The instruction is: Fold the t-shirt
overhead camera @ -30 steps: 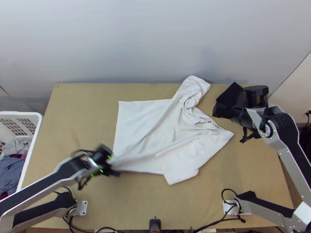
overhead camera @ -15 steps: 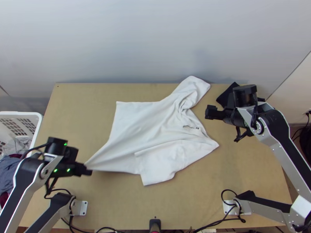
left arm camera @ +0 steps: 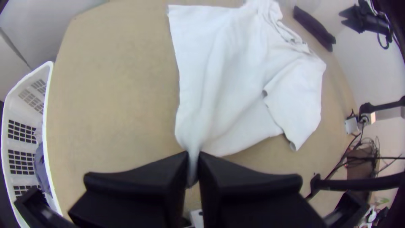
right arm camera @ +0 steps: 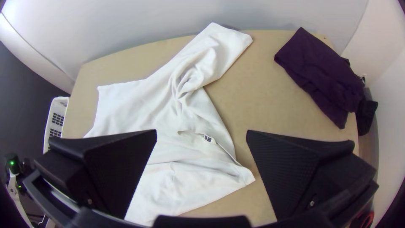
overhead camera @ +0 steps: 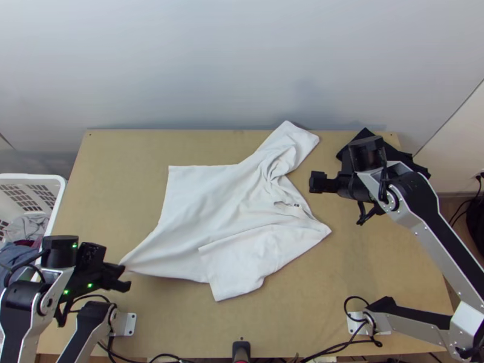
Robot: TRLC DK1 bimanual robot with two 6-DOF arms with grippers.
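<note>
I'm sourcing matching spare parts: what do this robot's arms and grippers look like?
The left arm and right arm have silver-grey links, black joints and black cables. The left gripper and right gripper have wide, flat black fingers, the right's textured inside. Green lights mark the left wrist.

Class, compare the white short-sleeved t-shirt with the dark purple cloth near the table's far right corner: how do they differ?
The white t-shirt is mostly spread; the dark purple cloth lies in a compact, layered heap.
The t-shirt covers much more of the light wooden table than the purple cloth.
The left gripper pinches the t-shirt's hem corner; the purple cloth is unheld.
Both are creased fabric.
</note>
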